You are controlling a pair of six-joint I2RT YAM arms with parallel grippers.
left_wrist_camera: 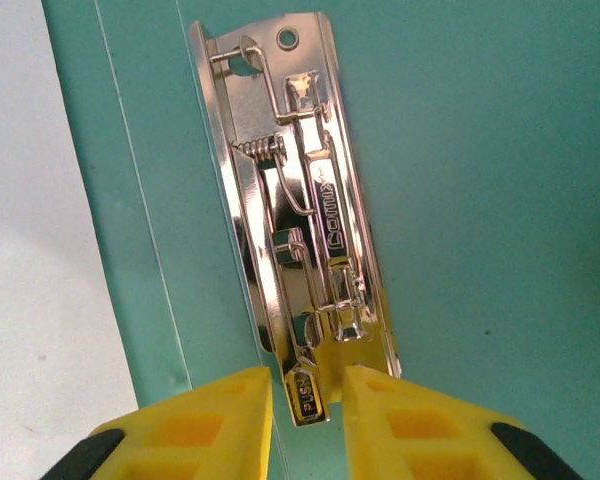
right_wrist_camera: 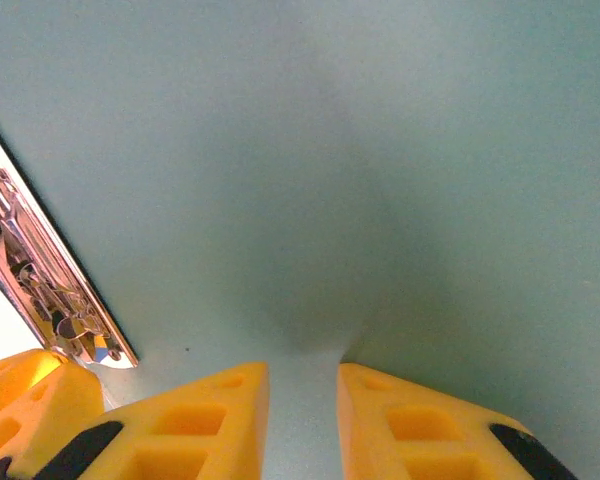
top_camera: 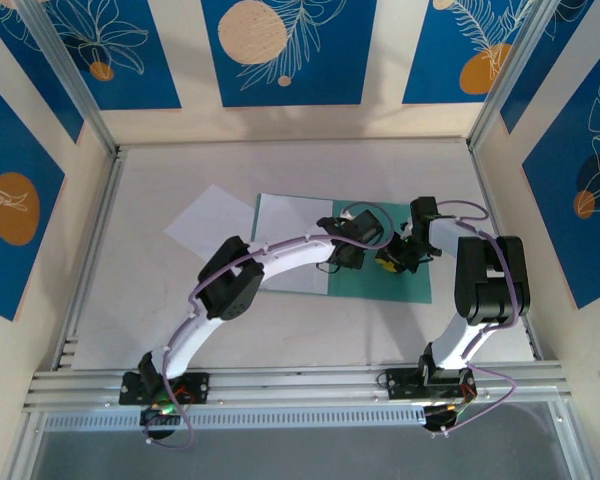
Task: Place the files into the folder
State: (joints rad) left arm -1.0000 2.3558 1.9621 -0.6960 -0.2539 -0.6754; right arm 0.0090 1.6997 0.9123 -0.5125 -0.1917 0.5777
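The folder [top_camera: 405, 288] is laid open centrally on the counter [top_camera: 160, 310], one file [top_camera: 285, 235] on its left leaf, another [top_camera: 205, 225] toward the left edge. The left end effector [left_wrist_camera: 307, 410] is narrowly spread astride the clip [left_wrist_camera: 300, 220] lever, presumably to raise it; the right end effector [right_wrist_camera: 303, 395] is held spread over the right leaf, apparently steadying it

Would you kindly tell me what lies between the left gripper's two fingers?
The near end of the silver clip on the teal folder lies between the fingers of the left gripper, as the left wrist view shows.
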